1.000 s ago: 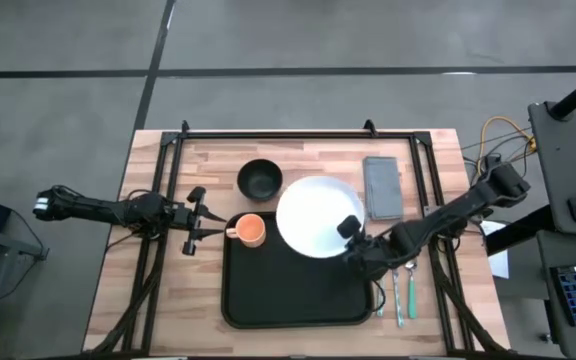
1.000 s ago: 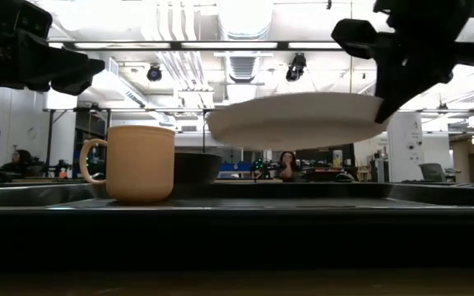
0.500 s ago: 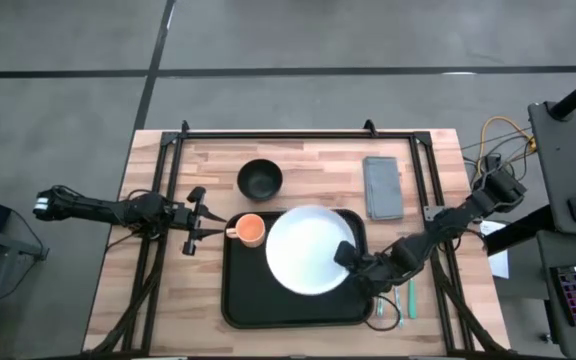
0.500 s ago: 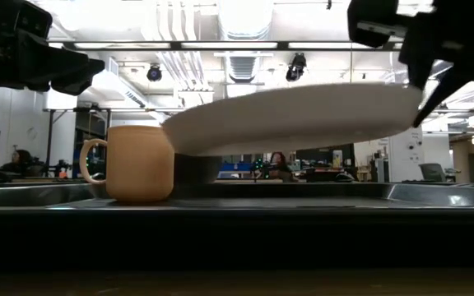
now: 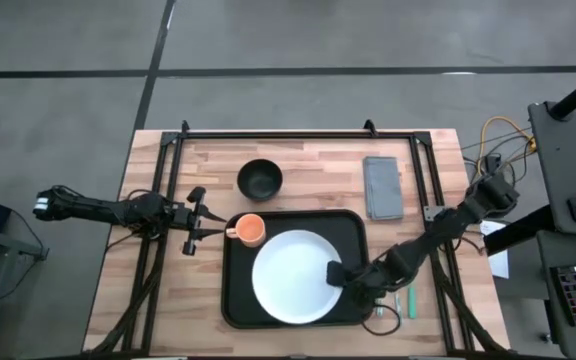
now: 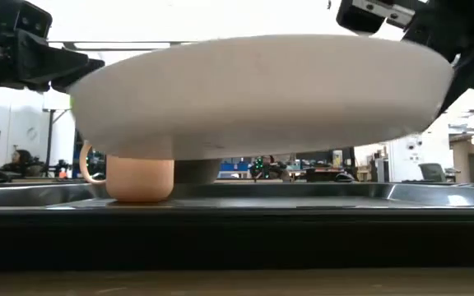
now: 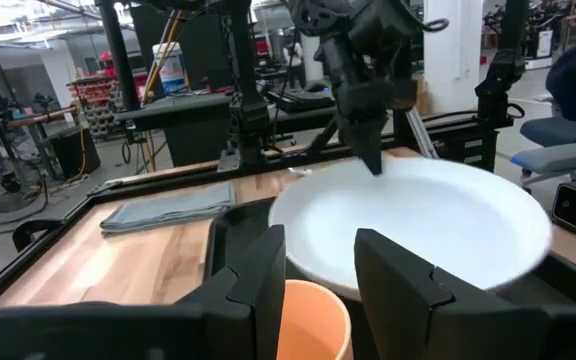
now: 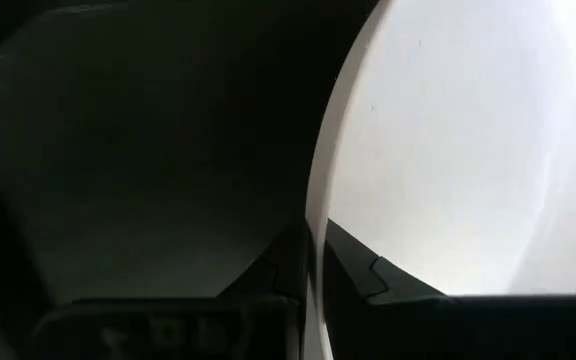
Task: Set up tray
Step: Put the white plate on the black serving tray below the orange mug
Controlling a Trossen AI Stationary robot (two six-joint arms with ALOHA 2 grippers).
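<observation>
Tray (image 5: 236,300): cup (image 5: 251,230) already on, white plate (image 5: 293,277) held above by right gripper (image 5: 340,274), pinched tight. Left gripper (image 5: 196,221) waiting open nearby. Bowl (image 5: 260,179), napkin (image 5: 382,187), cutlery (image 5: 405,299) still outside.

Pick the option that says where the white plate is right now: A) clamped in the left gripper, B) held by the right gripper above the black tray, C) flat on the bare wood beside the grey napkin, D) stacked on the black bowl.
B: the right gripper pinches the white plate's rim, and the low view shows the plate hanging clear above the tray floor.
</observation>
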